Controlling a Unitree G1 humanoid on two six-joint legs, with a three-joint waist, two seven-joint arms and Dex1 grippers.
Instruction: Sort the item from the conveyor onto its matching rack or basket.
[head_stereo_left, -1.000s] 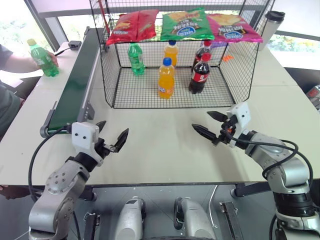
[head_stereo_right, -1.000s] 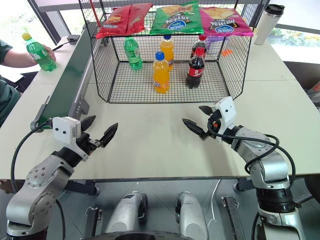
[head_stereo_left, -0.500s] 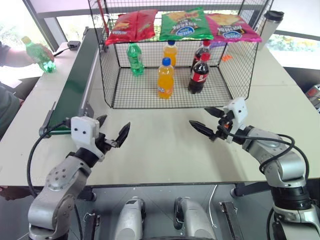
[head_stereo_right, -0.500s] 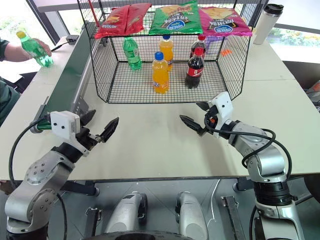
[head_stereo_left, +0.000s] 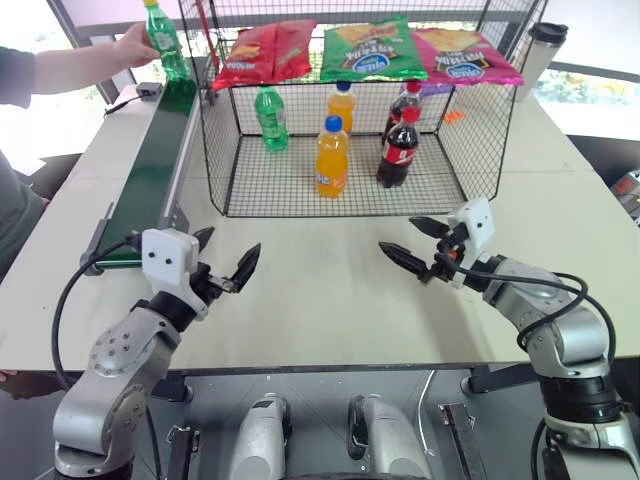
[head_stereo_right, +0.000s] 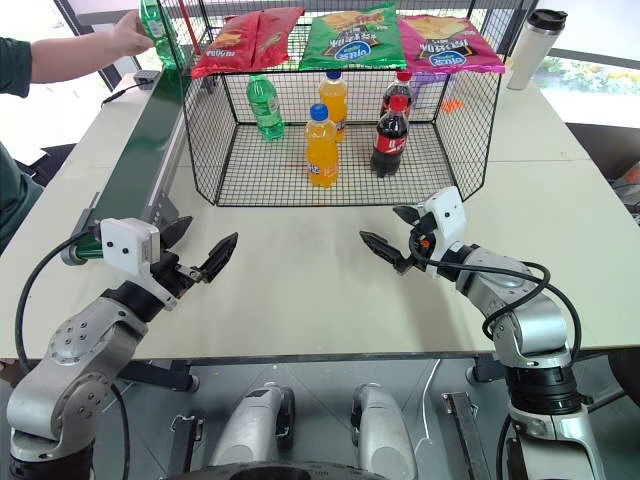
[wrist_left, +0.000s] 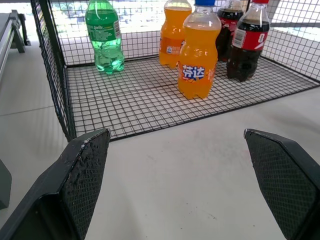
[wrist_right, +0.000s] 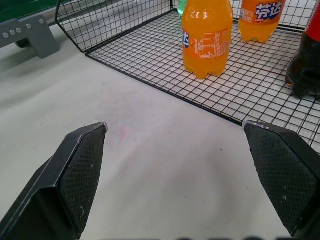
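So the green soda bottle (head_stereo_left: 164, 40) has been lifted off the table edge, where it was being held a second ago, and carried over to the far end of the conveyor (head_stereo_left: 150, 180) by a person's hand (head_stereo_left: 133, 45). It's gripped around the upper body and looks to be held just above or right at the belt's far end; whether it's actually set down yet can't be told. That probably means the item is about to be fed in, so nothing has been sorted so far.

The wire cage (head_stereo_left: 225, 150) is sat just beside the belt, with a green-capped green bottle (head_stereo_left: 270, 116), two orange ones and two colas already stood on its mesh floor, and chip bags laid on the top shelf.

Both grippers are held over the bare table near the cage front, nothing grasped: the left gripper (head_stereo_left: 226, 268) is spread wide beside the belt's near end, the right gripper (head_stereo_left: 415, 245) is spread wide too. A pick near the belt's near end by the left one seems likely
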